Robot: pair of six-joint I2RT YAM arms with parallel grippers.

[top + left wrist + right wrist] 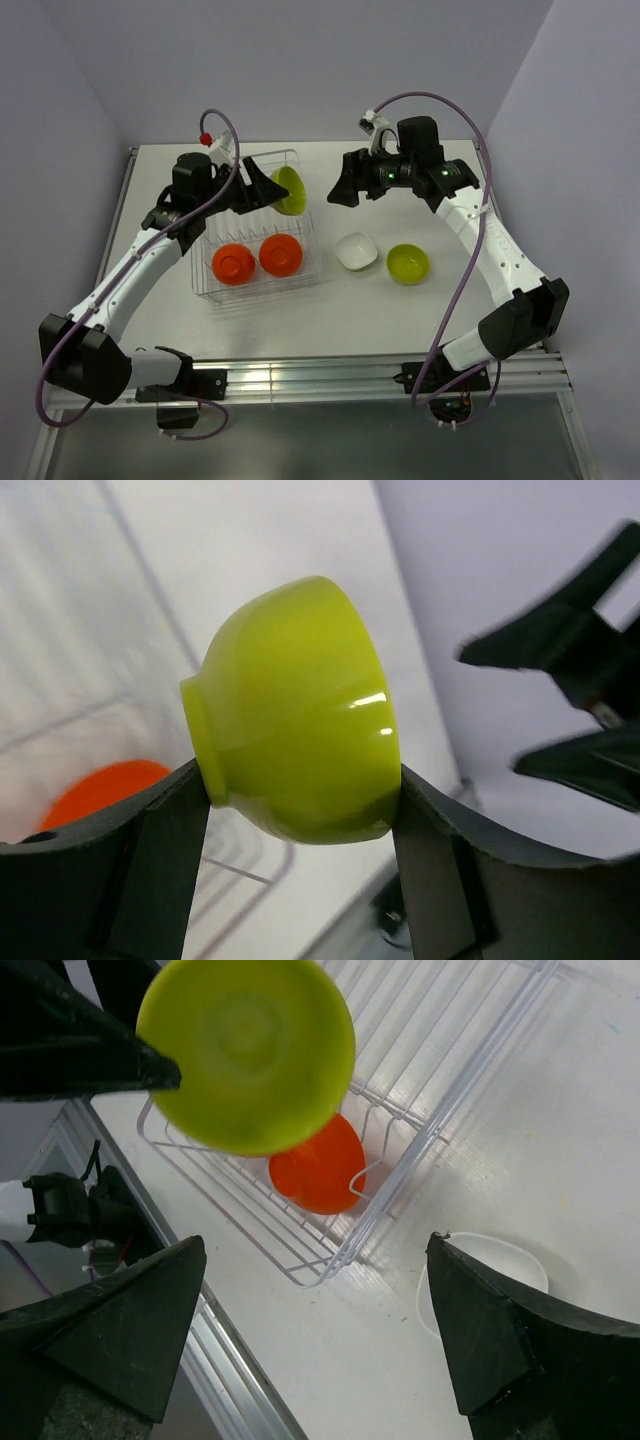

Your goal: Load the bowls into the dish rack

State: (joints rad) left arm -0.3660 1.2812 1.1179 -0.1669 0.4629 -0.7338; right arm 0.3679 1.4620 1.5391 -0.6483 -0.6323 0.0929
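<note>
left jaws' green bowl (246,1050) partly hides orange bowl (322,1178).

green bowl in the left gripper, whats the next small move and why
Probably lower the left gripper so the green bowl settles into the dish rack's far rows. It is pinched on its side above that bare end; two orange bowls sit at the near end.
</note>
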